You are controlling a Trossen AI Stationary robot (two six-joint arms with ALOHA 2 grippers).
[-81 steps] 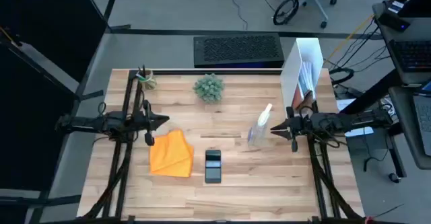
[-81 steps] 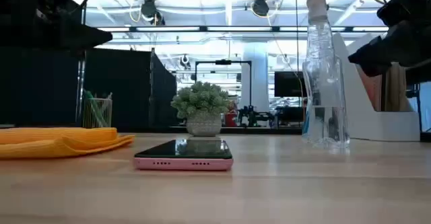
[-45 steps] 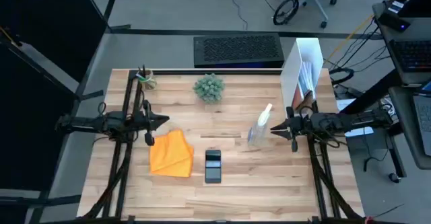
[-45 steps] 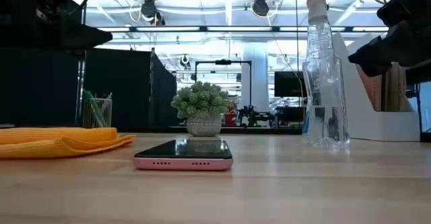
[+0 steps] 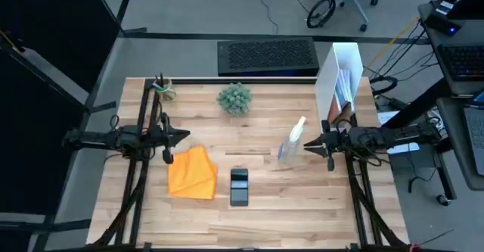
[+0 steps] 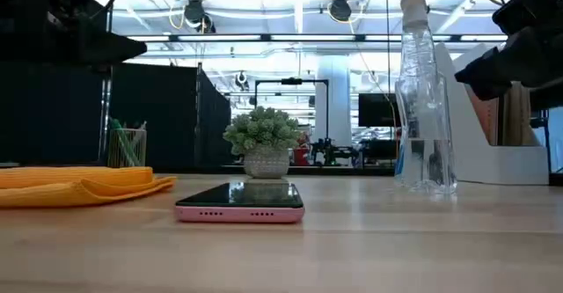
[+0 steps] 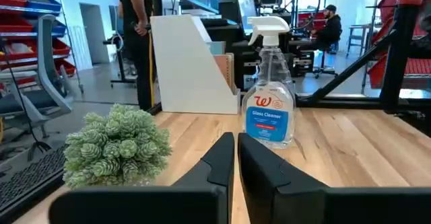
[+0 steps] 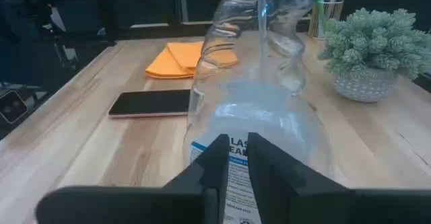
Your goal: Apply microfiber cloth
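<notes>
Level above the table, both tools closed and empty; left tool (image 5: 181, 136) beside microfiber cloth (image 5: 192, 172); right tool (image 5: 310, 144).

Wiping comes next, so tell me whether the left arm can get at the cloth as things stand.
Probably yes. The left gripper hangs just beside the cloth, jaws shut, with nothing lying on the cloth; the phone lies apart from it.
</notes>
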